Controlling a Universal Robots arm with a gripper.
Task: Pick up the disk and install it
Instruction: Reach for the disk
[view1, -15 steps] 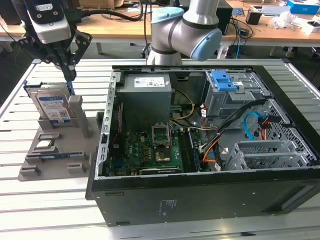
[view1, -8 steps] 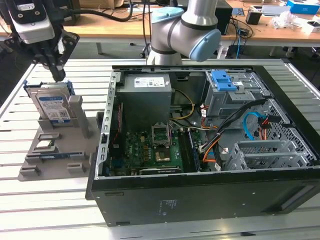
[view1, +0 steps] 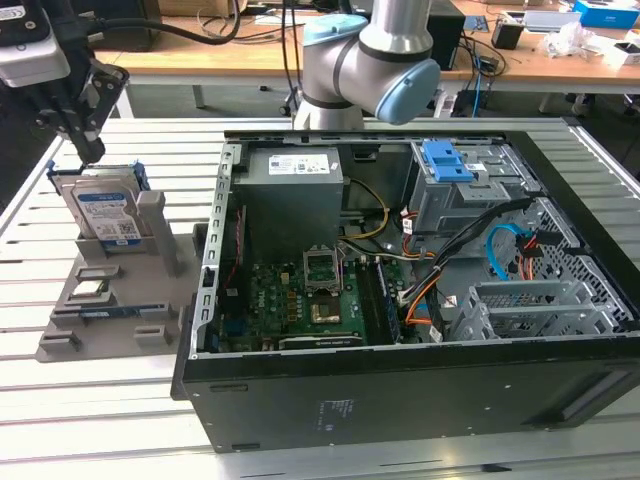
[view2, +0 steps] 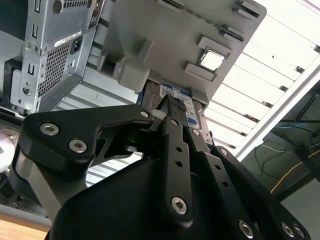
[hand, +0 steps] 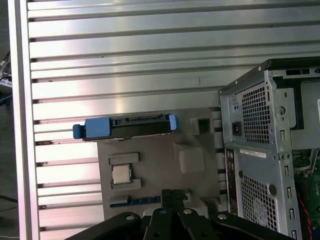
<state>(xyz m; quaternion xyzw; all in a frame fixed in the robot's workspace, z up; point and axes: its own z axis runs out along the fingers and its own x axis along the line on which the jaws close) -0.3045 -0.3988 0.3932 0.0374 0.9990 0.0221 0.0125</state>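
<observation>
Holding the tool (view1: 88, 150) pressed together and empty just above the disk (view1: 105, 215) at far left, stood on edge in a grey holder (view1: 120, 310) on the counter (view1: 100, 420), top edge offered for gripping. Further right, open computer case (view1: 400, 400), ready to receive it.

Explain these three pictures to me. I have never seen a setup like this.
This is a robot arm standing at a slatted metal table. The exterior view comes from a camera off the arm. Both wrist views come from cameras riding on the arm, near its black gripper. On the table sit an opened computer case and a grey holder. The disk, framed in blue, stands upright in that holder. The gripper hangs close above the disk; whether it touches it, I cannot tell.
</observation>
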